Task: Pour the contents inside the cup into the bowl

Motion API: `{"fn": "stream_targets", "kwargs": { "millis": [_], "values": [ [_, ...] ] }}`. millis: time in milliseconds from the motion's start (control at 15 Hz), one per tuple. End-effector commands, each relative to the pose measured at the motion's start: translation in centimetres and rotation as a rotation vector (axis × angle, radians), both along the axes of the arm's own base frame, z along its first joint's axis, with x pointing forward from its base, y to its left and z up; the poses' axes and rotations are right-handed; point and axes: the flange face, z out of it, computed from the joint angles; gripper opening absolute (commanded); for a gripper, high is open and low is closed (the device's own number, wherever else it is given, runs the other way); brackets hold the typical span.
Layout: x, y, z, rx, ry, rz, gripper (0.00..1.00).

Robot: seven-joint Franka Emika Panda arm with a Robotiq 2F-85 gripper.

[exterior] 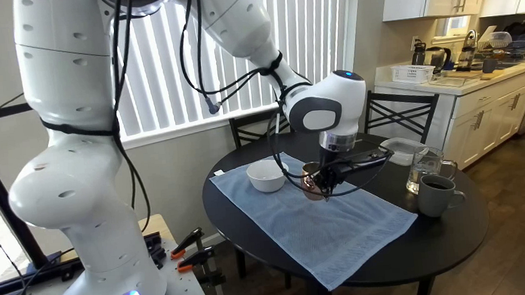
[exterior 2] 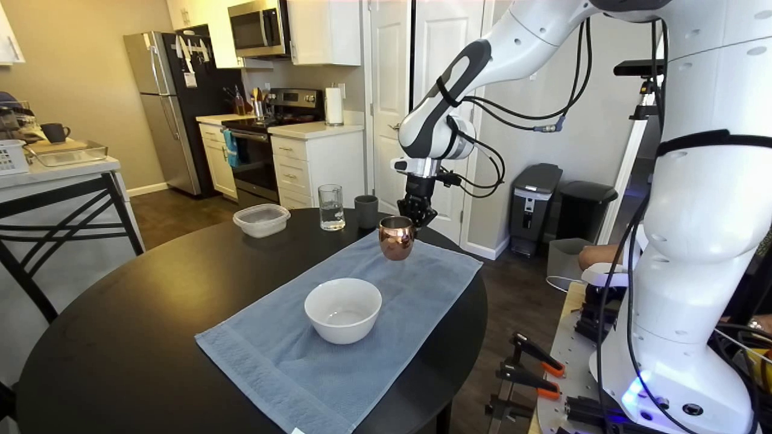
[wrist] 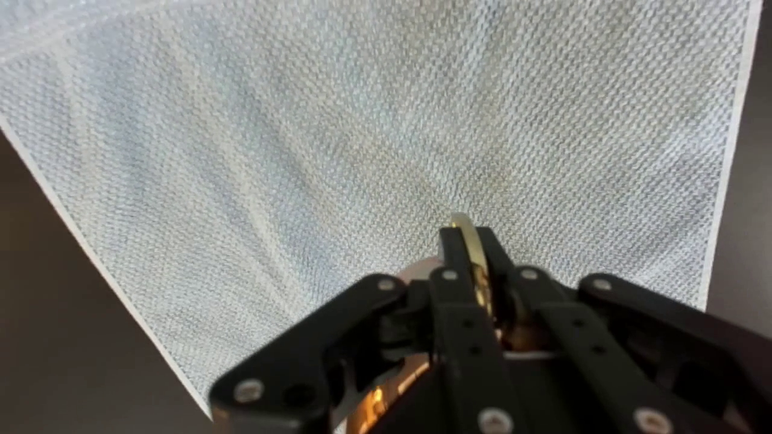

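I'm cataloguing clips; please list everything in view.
copper mug: one, copper, upright over towel
bowl: one, white, on towel
towel: one, blue, on table
table: one, black, under towel
glass mug: one, clear, on table
coffee mug: one, grey, on table
plastic container: one, translucent, on table
chairs: at least two, black, by table
blinds: one set, white, behind table
stove: one, black and silver, between counters
microwave: one, silver and black, above stove
refrigerator: one, silver and black, beyond stove
cabinets: several, white, by counters
bins: at least two, dark, on floor
clamps: two, black and orange, at bench
counter items: many, mixed, some unidentifiable
arm: one, white, on bench
pincer: one, black, shut on copper mug's handle
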Motion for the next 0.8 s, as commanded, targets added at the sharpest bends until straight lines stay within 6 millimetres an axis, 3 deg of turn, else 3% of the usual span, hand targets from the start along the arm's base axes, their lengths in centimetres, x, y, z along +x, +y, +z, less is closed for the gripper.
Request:
{"fn": "stream_targets", "kwargs": {
  "millis": [0,267,733],
  "values": [
    [0.7,1.1,3.6,-0.083,-0.001,0.015,0.05],
    [1.9,4.1,5.1,-0.135,-0.046,0.066,0.05],
    [3.6,10.2,6.0,-0.211,-0.219,0.221,0.05]
  ]
}}
